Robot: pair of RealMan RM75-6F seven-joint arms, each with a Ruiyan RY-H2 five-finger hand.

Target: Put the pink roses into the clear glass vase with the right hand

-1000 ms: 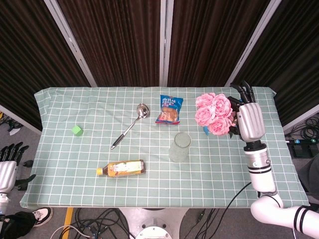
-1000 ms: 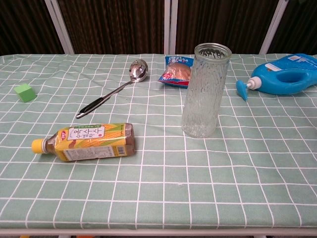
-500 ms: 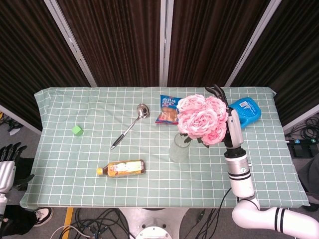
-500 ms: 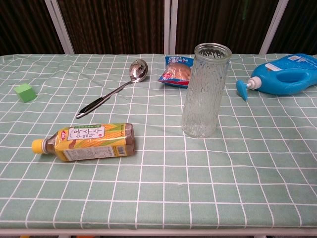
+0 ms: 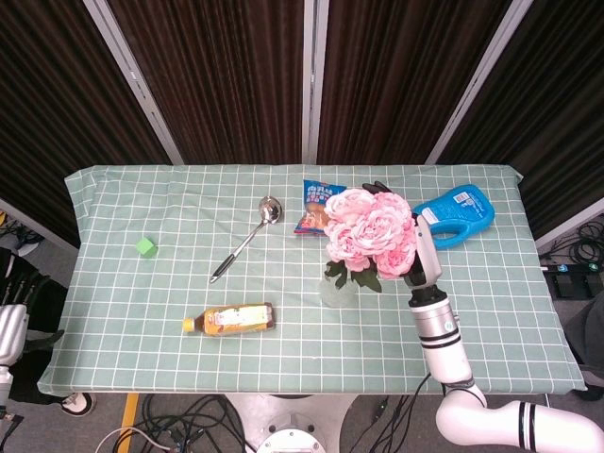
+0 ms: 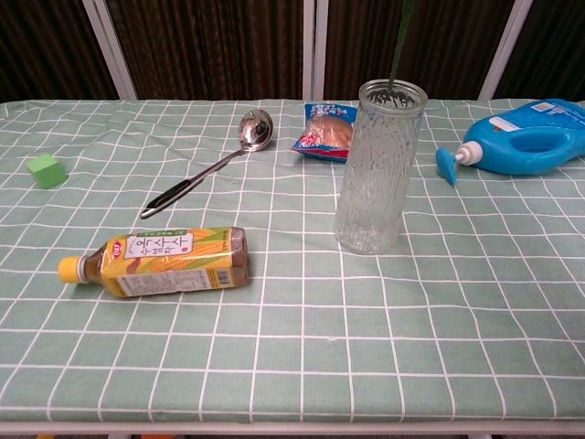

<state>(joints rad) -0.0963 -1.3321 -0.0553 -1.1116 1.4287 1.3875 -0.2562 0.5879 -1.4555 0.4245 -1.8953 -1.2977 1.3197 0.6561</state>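
Note:
The pink roses (image 5: 370,231) are held by my right hand (image 5: 423,253), which sits behind the blooms and is largely hidden by them. The bouquet hangs right over the clear glass vase (image 5: 336,291), and only the vase's lower part shows under the leaves in the head view. In the chest view the vase (image 6: 377,169) stands upright at mid-table, and a green stem (image 6: 398,41) comes down to its mouth. How far the stem reaches inside I cannot tell. My left hand (image 5: 9,321) hangs off the table's left front corner, holding nothing.
A blue detergent bottle (image 5: 455,213) lies to the right of the vase. A snack bag (image 5: 319,203) and a metal ladle (image 5: 247,236) lie behind it. Front left is a drink bottle (image 5: 231,319) on its side, and further back at the left a green cube (image 5: 145,247).
My right hand has carried the roses leftward from the table's right side to above the vase. A stem now shows at the vase mouth. The blue bottle has come into view.

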